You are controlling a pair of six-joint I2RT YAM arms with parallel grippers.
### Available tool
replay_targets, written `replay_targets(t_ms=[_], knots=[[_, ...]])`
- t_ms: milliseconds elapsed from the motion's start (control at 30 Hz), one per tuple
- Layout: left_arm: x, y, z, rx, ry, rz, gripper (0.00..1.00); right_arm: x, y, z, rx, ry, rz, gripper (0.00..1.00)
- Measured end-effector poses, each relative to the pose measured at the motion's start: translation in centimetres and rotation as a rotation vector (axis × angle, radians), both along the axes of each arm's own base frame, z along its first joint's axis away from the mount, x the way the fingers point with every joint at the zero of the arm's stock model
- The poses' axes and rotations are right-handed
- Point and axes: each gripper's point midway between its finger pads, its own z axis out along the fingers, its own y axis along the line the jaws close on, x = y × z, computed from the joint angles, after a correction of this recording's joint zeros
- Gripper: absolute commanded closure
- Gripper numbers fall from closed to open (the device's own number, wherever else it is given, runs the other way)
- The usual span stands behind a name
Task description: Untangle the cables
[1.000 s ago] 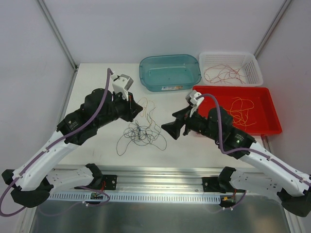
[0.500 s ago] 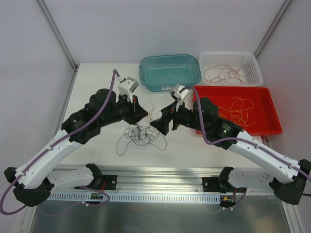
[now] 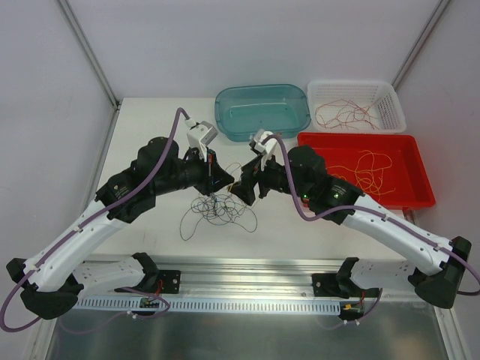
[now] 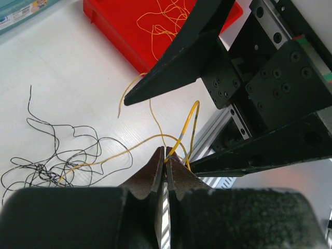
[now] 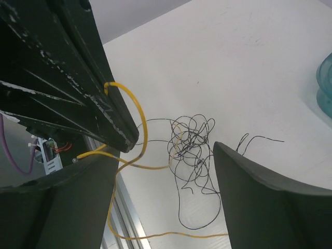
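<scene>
Left gripper [image 4: 165, 155]: fingers pressed together, clamped on the yellow wire [image 4: 188, 123]; from above, its tip [image 3: 218, 180] was largely masked by the arm's own body.
Hard to see: from above, the yellow wire was too fine to trace between the two tips.
Dark tangle [image 3: 217, 208]: lay on the table [image 3: 142, 127] just below both tips; how its strands crossed could not be made out.
Yellow wire, far end: ran down into the dark tangle [image 5: 189, 140]; another stretch left the right wrist view at the bottom.
Right gripper [image 5: 165, 151]: fingers wide apart, holding nothing, with the yellow loop [image 5: 141, 129] between them.
Teal tub [image 3: 262, 111]: behind the grippers.
Red tray [image 3: 420, 191]: partly covered by the right arm, with yellow strands [image 3: 371, 169] inside.
White basket [image 3: 396, 112]: behind the tray, holding red-brown strands [image 3: 345, 114].
</scene>
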Motion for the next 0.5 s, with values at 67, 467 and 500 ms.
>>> replay_targets(t_ms=[67, 467, 500], knots=[[-0.2, -0.1, 0.1, -0.004, 0.001, -0.010, 1.00, -0.2, 0.1, 0.3, 0.000, -0.016, 0.019, 0.39], [-0.1, -0.2, 0.6, -0.022, -0.018, -0.013, 0.99, -1.2, 0.3, 0.4, -0.011, -0.040, 0.085, 0.99], [-0.1, -0.1, 0.7, -0.022, -0.020, -0.011, 0.98, -1.2, 0.3, 0.4, -0.011, -0.041, 0.083, 0.99]])
